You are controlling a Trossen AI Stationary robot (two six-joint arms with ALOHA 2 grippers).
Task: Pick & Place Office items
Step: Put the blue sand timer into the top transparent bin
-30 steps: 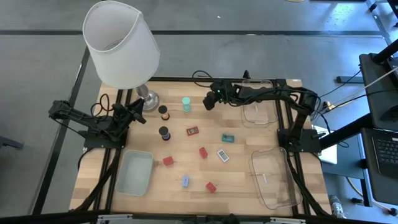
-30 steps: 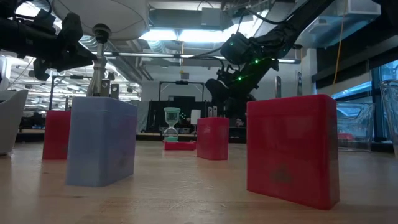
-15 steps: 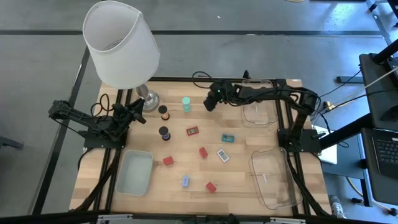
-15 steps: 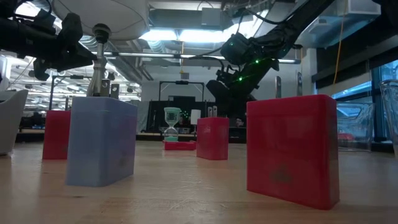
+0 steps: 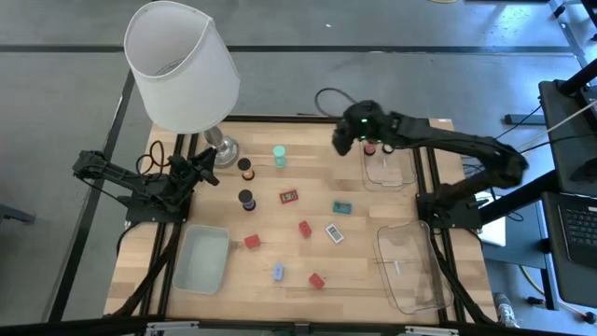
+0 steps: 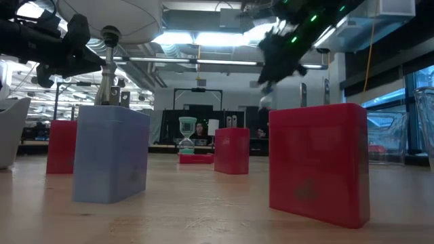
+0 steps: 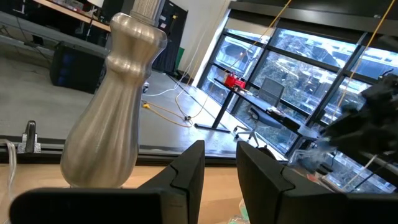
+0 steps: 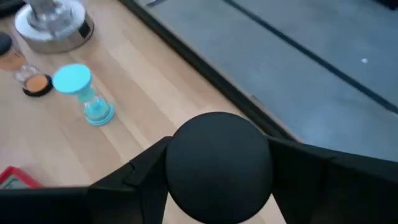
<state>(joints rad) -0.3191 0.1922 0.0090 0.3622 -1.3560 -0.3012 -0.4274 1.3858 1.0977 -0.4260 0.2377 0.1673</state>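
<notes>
**Right hand lifted with a dark round piece near the back tray**

The right hand point(image 5: 347, 136) hangs above the far edge of the surface point(image 5: 280, 252), just beside the small clear tray point(image 5: 390, 171), its fingers clamped on a dark round piece point(image 8: 217, 167). The teal hourglass point(image 5: 279, 156) stands near the lamp base point(image 5: 222, 149). Red blocks point(image 5: 305, 229), a blue block point(image 5: 278, 272) and flat pieces lie scattered mid-surface. The left hand point(image 5: 207, 170) waits beside the lamp base, fingers narrowly parted, holding nothing.
</notes>
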